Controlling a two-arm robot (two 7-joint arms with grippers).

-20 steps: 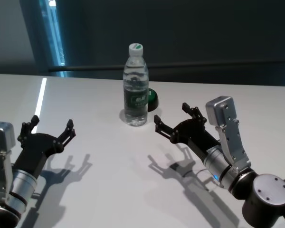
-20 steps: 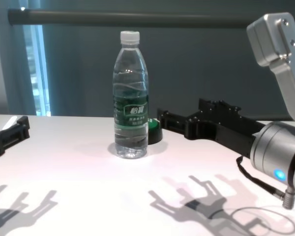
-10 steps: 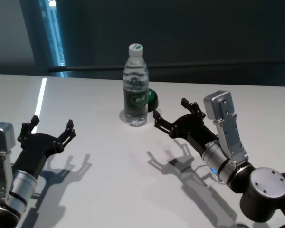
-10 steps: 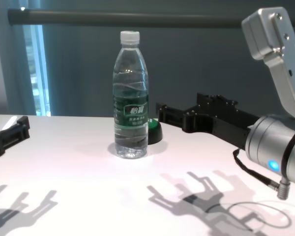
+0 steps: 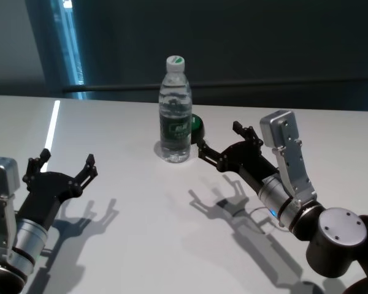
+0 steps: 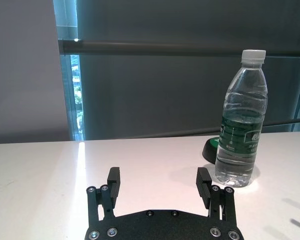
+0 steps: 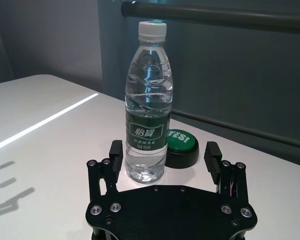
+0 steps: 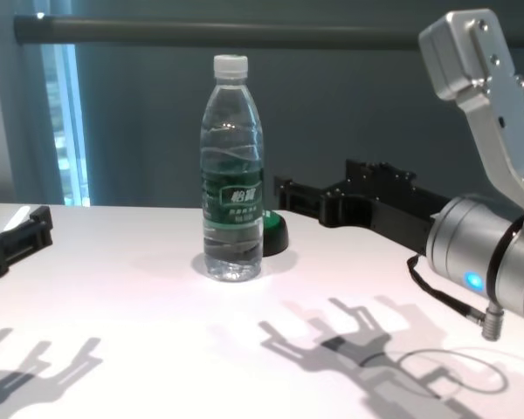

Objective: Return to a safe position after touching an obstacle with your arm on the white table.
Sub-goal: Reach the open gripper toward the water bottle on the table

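The obstacle, a clear water bottle (image 5: 175,110) with a white cap and dark green label, stands upright on the white table (image 5: 141,233); it also shows in the chest view (image 8: 232,170), the left wrist view (image 6: 241,120) and the right wrist view (image 7: 148,105). My right gripper (image 5: 222,146) is open and empty, held above the table just right of the bottle, its fingertips (image 7: 115,148) a little short of it. My left gripper (image 5: 66,164) is open and empty at the near left, far from the bottle; its fingers (image 6: 113,176) show in the left wrist view.
A small dark green dome-shaped button (image 5: 196,127) sits right behind the bottle; it also shows in the right wrist view (image 7: 179,145) and the chest view (image 8: 273,234). A dark rail (image 8: 244,31) and a dark wall run behind the table's far edge.
My right arm has crept forward and to the left, bringing the open gripper closer to the bottle. The bottle and the left arm have not moved.
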